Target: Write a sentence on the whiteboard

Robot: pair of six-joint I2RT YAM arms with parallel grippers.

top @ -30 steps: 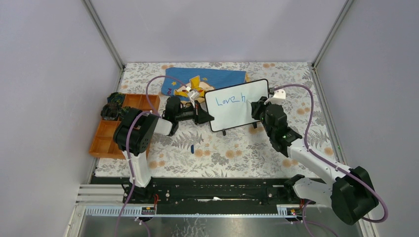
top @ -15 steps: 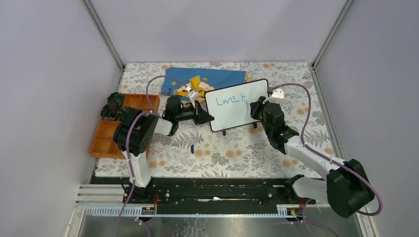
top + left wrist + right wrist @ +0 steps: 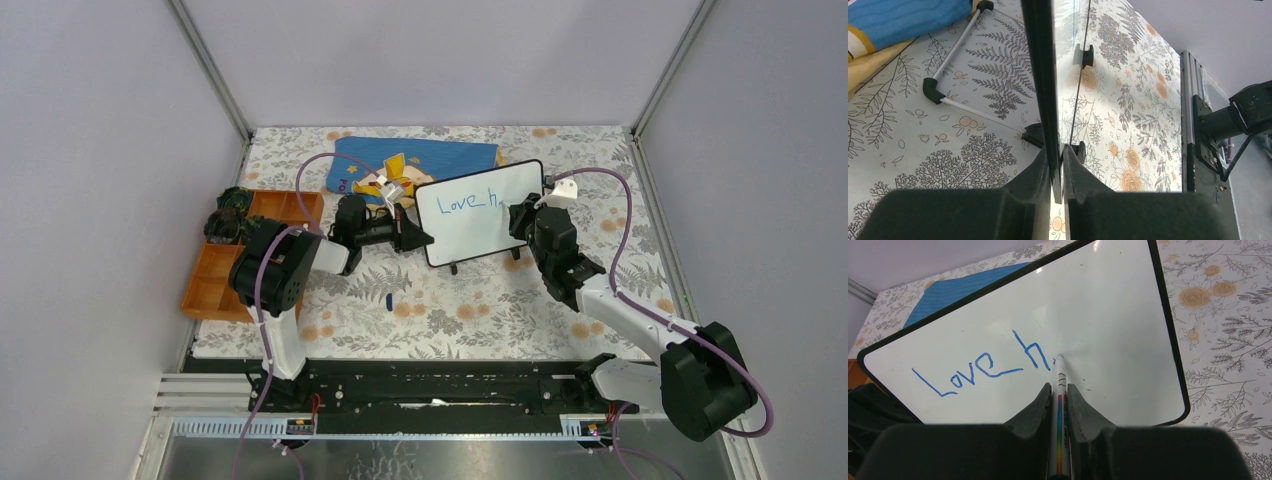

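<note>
Pale grey walls enclose a table (image 3: 480,300) spread with a matte cloth printed in ferns and orange flowers. A blue cloth (image 3: 440,155) lies at the back and an orange plastic compartment tray (image 3: 215,285) sits at the left edge. Near the middle stands the whiteboard (image 3: 470,235), a glossy white rectangle with a thin black rim, rounded corners and small black feet, tilted back on a wire stand. The sentence (image 3: 465,203), in thin blue handwriting across its upper part, reads "Love h".

The left arm is folded at the elbow, its forearm reaching right. The left gripper (image 3: 1057,155) is clamped on the board's left edge, one black finger on either side of the rim. The right arm stretches diagonally from the near right corner. The right gripper (image 3: 1059,390) is closed around a slim white marker (image 3: 1059,410) with a rainbow stripe, whose tip touches the board just right of the "h".
</note>
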